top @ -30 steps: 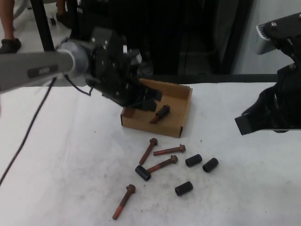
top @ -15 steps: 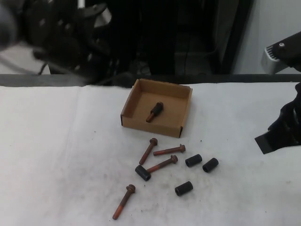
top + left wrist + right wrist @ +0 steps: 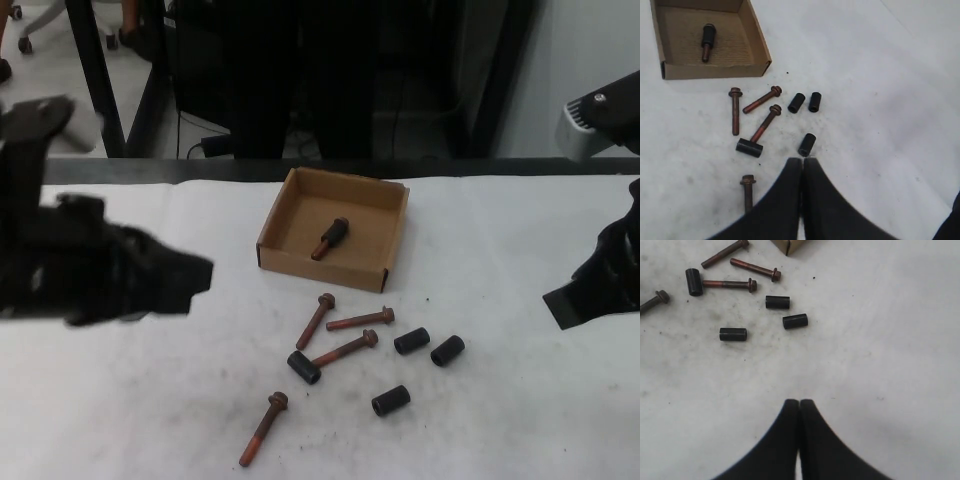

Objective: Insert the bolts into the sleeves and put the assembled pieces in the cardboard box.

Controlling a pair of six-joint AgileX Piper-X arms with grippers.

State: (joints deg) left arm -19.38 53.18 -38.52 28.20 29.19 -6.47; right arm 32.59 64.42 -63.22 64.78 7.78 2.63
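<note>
Fingers on the left gripper point(image 3: 801, 164) and right gripper point(image 3: 799, 405) were pressed together, empty. Nearest bolt point(image 3: 316, 320) lay at four o'clock from the left, shank toward seven; sleeves point(image 3: 411, 341) sat nearer the right.

The bench point(image 3: 520, 230) has a white top, speckled with dark smudges towards its near edge. A dark rail point(image 3: 450, 167) runs along its far edge. Behind that edge a black post point(image 3: 92, 60) stands, a black cable point(image 3: 190, 126) lies on the pale floor point(image 3: 50, 60), and a grey wall panel point(image 3: 560, 50) rises beyond the far right corner.
</note>
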